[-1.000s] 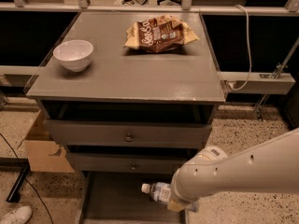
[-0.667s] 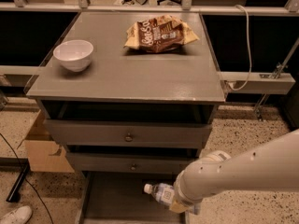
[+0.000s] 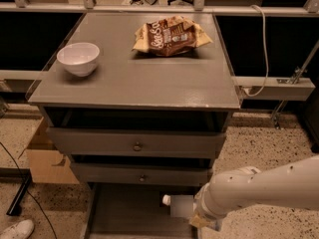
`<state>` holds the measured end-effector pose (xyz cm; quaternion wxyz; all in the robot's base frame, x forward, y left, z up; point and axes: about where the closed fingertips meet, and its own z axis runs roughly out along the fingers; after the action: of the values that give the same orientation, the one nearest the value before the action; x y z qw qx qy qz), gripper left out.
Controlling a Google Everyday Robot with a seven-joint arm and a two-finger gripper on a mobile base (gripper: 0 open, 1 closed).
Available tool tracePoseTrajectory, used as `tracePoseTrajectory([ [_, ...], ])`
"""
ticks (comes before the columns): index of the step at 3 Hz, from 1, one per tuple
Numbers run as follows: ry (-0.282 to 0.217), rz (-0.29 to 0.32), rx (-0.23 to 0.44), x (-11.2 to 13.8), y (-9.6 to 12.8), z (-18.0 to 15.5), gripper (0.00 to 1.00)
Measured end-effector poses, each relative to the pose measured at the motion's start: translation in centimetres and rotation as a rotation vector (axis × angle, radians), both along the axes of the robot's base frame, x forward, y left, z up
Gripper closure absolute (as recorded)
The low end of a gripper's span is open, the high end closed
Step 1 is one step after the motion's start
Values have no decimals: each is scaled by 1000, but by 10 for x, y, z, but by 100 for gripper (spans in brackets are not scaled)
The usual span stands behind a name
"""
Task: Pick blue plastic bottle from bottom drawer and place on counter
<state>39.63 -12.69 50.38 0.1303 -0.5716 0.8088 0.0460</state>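
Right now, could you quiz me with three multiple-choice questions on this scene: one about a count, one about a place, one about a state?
1. How many things rest on the counter?
A two; B four; C none

2. Where is the blue plastic bottle?
A on the counter; B over the bottom drawer, at the gripper; C on the speckled floor

3. The bottom drawer is:
A pulled out; B shut; C taken away

Answers:
1 A, only the white bowl and the snack bag are on it.
2 B, it lies sideways at the arm's end, above the drawer's floor.
3 A, its floor shows below the two upper drawers.
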Motion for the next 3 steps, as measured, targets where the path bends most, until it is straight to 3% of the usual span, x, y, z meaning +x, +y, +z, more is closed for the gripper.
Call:
tracePoseTrajectory([
  [2,-59,48,-28,17,7,61,100],
  [3,-130,78,-27,26,5,111,100],
])
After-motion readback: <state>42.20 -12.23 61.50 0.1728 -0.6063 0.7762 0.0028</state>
